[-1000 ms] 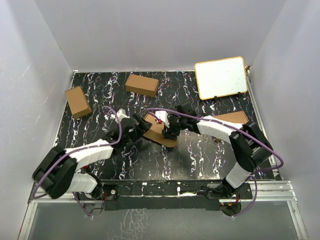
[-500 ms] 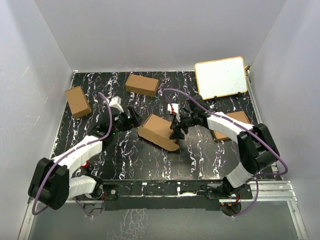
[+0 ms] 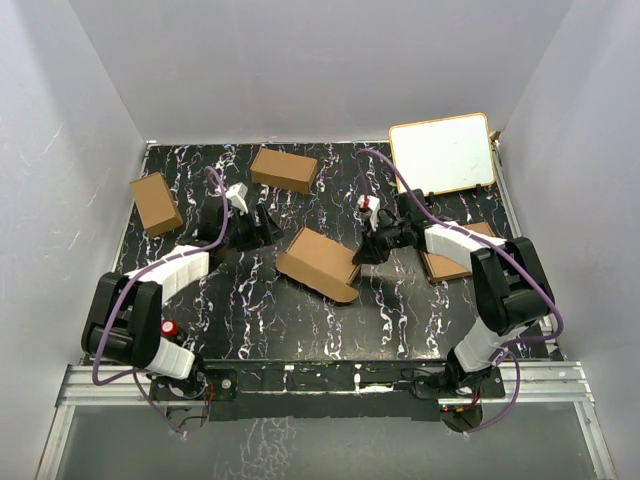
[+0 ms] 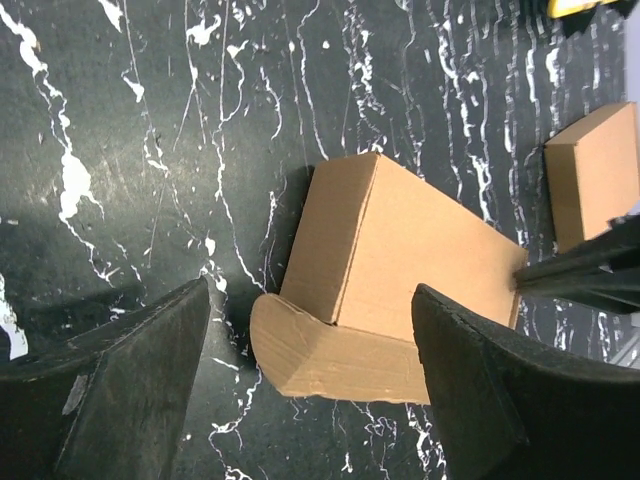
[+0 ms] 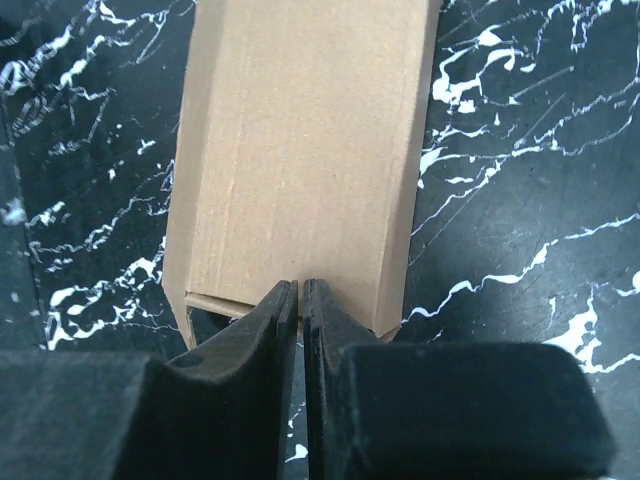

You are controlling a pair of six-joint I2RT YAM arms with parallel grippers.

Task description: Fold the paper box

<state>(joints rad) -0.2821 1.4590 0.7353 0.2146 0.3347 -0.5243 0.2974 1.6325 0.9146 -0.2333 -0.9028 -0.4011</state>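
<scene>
I'm holding the left claw (image 4: 312, 290) apart, the right claw (image 5: 301, 287) pinched together at the paper box (image 3: 320, 262); pushing unbraced is risking a skid.

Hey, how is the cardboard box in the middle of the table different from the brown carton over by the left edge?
The box looks longer than the carton. The box has a rounded flap sticking out along one long side; the carton shows no loose flap. The box lies in the middle of the table; the carton sits near its left edge. Both are plain brown cardboard.
</scene>
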